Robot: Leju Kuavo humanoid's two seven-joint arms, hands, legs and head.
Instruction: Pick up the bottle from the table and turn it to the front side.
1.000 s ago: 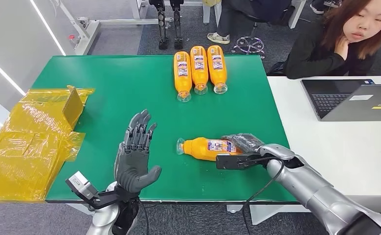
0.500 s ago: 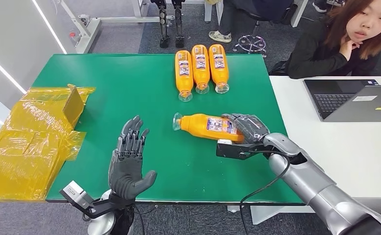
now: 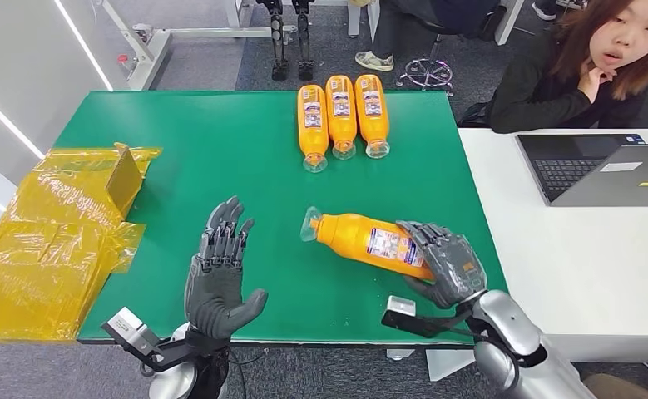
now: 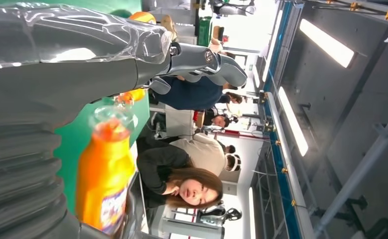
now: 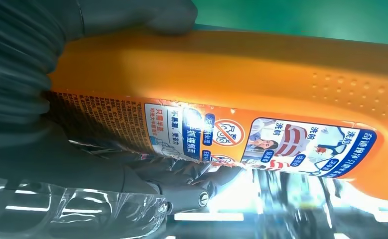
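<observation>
Head view showed the right hand (image 3: 443,264) grasping the orange bottle (image 3: 362,238) by its base end, fingers wrapped over the labelled part, near the right front of the green table (image 3: 220,150). The bottle lay roughly sideways and tilted, its clear cap (image 3: 309,224) pointing left and slightly away, and it appeared raised off the table surface. Right wrist view showed the same bottle (image 5: 241,99) close up, with its printed label (image 5: 261,142) facing the camera and dark fingers (image 5: 182,186) curled beneath it while the thumb (image 5: 137,15) pressed on the opposite side.

The left hand (image 3: 219,270) was released, holding nothing, fingers spread and pointing away, hovering over the near left part of the table, well apart from the bottle. Left wrist view caught the bottle (image 4: 104,174) past the grey hand (image 4: 57,74).

Three more orange bottles (image 3: 341,116) lay side by side at the far edge of the table, caps toward the robot. Crumpled yellow plastic wrap (image 3: 46,241) and a small cardboard box (image 3: 125,179) sat at the table's left edge. A person (image 3: 586,66) sat at the adjoining white table (image 3: 570,249) on the right, beside an open laptop (image 3: 595,170).
</observation>
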